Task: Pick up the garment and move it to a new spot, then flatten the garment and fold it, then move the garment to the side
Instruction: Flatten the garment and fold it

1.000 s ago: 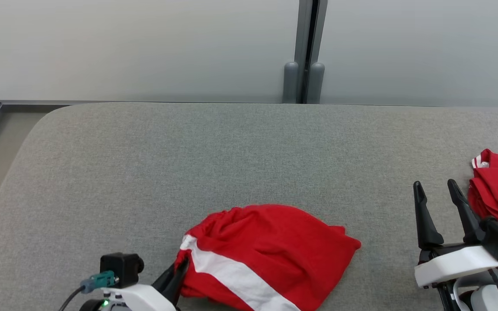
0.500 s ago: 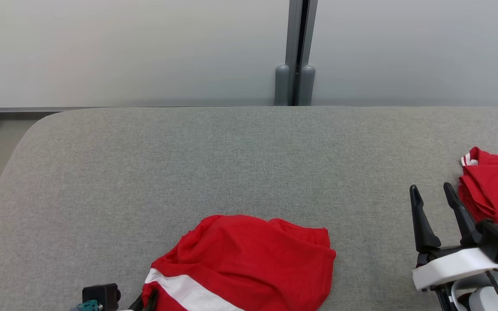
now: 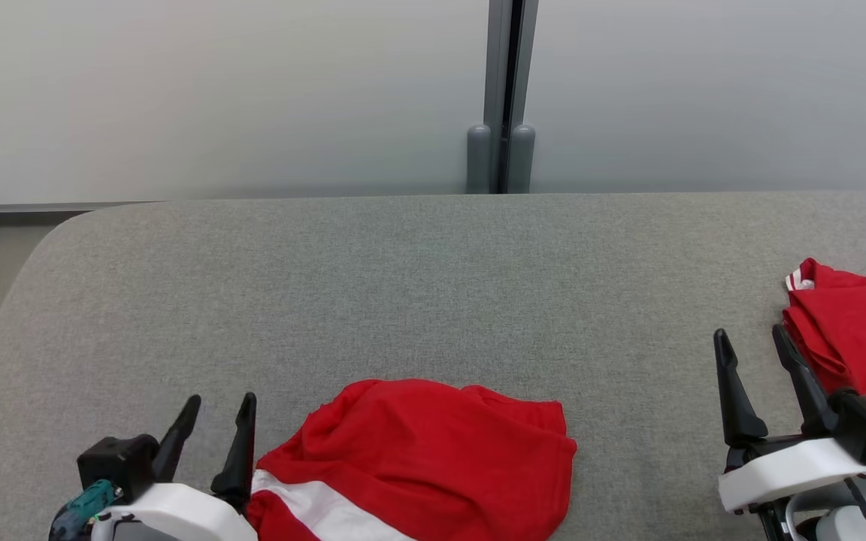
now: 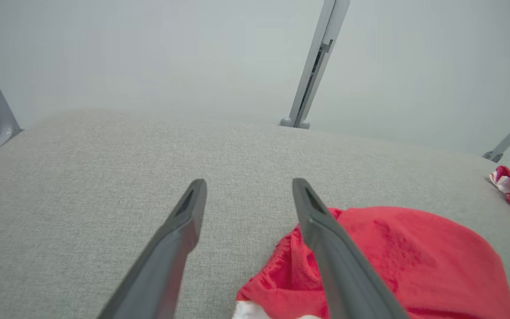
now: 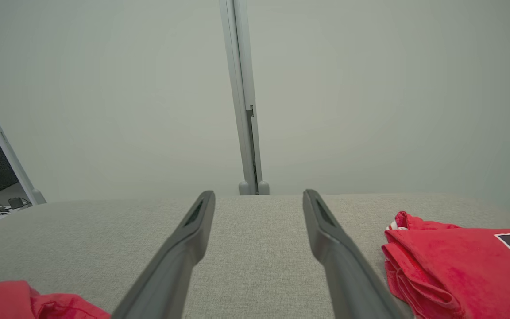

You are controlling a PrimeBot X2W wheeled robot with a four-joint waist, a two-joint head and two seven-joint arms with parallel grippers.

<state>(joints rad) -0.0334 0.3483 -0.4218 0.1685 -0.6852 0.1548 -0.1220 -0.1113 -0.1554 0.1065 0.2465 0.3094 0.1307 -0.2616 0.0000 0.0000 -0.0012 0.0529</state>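
Garment point(image 3: 418, 458), red, white-striped, crumpled: was found just right of the left gripper point(image 3: 221, 400), jaws spread, nothing held. Right gripper point(image 3: 749, 332) jaws were spread too. Flattening was judged in hand; an edge was to be pinched and drawn out.

- The head view looks forward and down over the grey cushion point(image 3: 433, 285) toward the wall post point(image 3: 504, 90).
- Both wrist views sit low, close to the cushion, facing that post; all three views share the red garment point(image 3: 433, 451).
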